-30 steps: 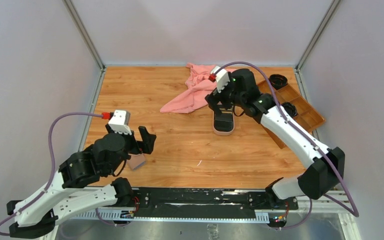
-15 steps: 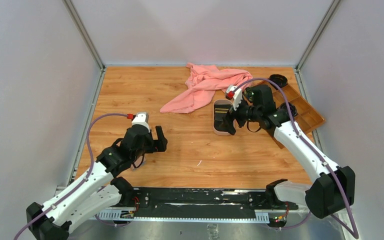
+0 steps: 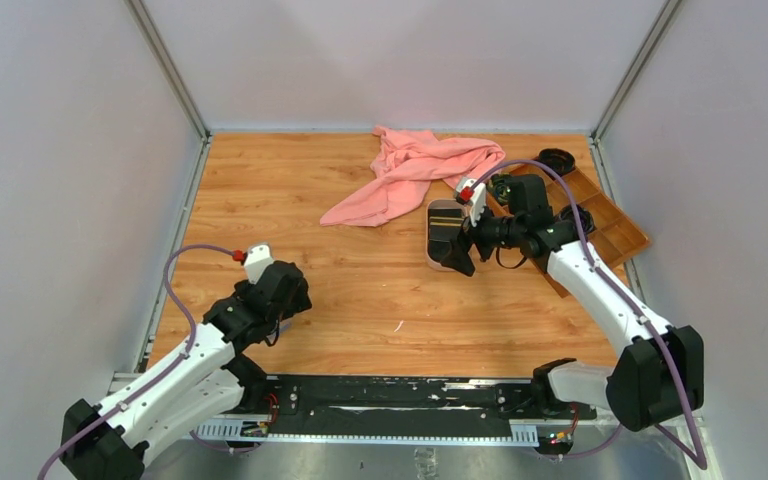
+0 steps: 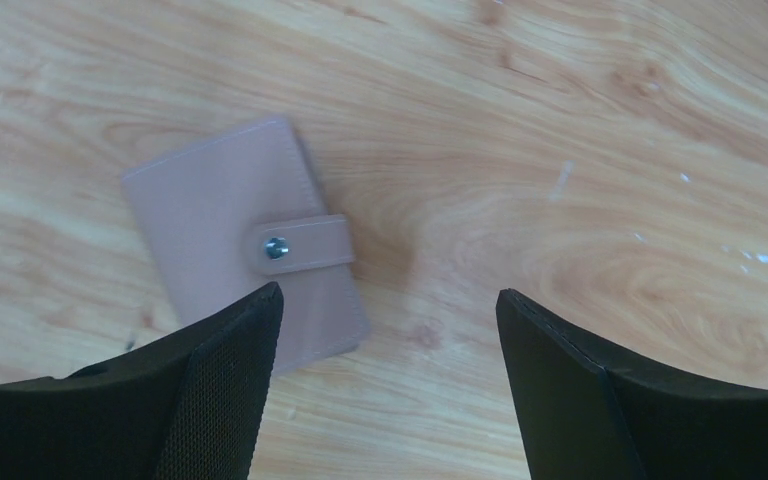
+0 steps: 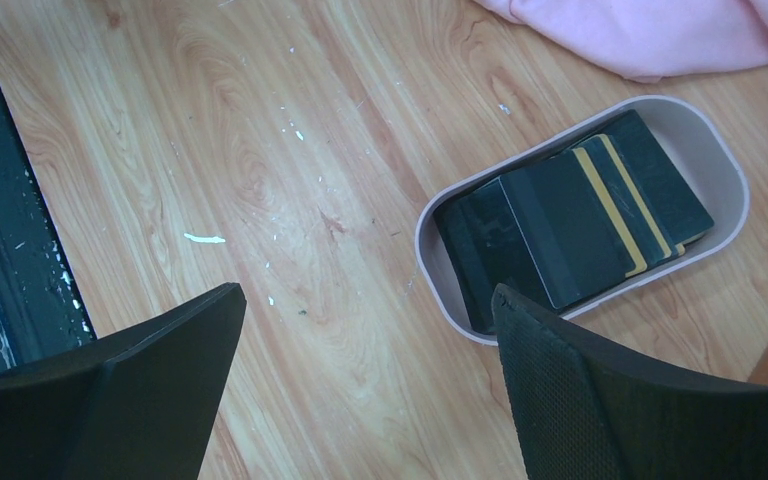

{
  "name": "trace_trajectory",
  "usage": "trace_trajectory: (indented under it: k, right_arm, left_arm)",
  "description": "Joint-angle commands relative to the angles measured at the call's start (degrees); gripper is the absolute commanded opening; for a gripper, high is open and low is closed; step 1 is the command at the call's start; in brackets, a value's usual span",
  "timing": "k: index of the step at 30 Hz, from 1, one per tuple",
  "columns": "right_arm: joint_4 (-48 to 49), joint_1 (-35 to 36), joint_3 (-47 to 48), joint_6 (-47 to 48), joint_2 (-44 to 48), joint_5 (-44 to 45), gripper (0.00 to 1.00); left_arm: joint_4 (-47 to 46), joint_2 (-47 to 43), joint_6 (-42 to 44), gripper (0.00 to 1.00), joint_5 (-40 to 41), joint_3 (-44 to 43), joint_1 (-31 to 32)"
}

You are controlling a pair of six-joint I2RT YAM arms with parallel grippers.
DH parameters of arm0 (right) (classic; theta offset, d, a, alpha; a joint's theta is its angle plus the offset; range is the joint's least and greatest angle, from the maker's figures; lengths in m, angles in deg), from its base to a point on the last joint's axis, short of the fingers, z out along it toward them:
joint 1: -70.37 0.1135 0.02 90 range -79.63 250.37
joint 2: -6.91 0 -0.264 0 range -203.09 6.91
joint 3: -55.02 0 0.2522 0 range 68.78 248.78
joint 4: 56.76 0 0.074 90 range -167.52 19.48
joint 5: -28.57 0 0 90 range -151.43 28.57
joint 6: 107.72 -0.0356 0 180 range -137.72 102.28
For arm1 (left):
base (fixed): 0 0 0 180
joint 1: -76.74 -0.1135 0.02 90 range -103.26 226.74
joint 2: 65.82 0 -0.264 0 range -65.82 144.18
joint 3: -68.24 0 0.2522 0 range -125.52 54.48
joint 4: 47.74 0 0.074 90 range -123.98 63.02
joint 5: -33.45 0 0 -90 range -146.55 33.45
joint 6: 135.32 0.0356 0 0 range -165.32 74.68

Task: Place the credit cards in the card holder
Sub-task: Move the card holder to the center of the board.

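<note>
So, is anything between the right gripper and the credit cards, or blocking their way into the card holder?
Nothing visible lies between the right gripper and the credit cards, uncovered in the oval tray. The card holder lies folded shut with its snap tab across the edge, so it needs opening first.

The credit cards [image 5: 570, 225] are black (some yellow-striped), the card holder [image 4: 200, 215] pinkish-tan, the cloth [image 3: 410, 172] pink.

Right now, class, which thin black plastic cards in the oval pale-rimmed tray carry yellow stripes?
The mid-stack black plastic cards: each has a yellow stripe along its edge.
</note>
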Motion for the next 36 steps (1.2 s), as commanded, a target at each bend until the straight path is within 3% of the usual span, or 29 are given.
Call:
trace_trajectory:
  k: [1, 6, 13, 21, 26, 31, 36]
  right_arm:
    - [-1.8, -0.9, 0.7, 0.0, -0.7, -1.8, 0.97]
    - [-2.0, -1.1, 0.7, 0.0, -0.2, -1.5, 0.97]
    - [-2.7, -1.3, 1.1, 0.2, -1.3, -1.9, 0.96]
    - [-4.8, -1.5, 2.3, 0.9, -2.6, -2.8, 0.96]
    - [-5.0, -2.1, 2.3, 1.0, -2.2, -3.1, 0.96]
    - [-5.2, -2.5, 2.5, 1.2, -2.2, -3.5, 0.96]
    - [-5.6, -2.9, 2.3, 2.1, -2.0, -3.7, 0.96]
  left_arm:
    - [5.4, 1.1, -10.6, 0.82, 10.5, 0.6, -1.4]
    - [8.0, -2.0, -17.6, 0.82, 12.8, 2.0, -4.1]
    - [8.7, -12.9, -19.9, 0.8, 9.3, 7.3, -15.0]
    - [-0.6, -8.4, -19.0, 0.79, 0.6, 11.9, -22.5]
    - [-6.5, -6.2, -18.8, 0.63, -5.1, 16.3, -25.1]
    - [-11.2, -7.4, -16.6, 0.37, -10.9, 18.3, -25.1]
    - [-20.2, -3.9, -10.7, 0.27, -22.9, 18.8, -25.1]
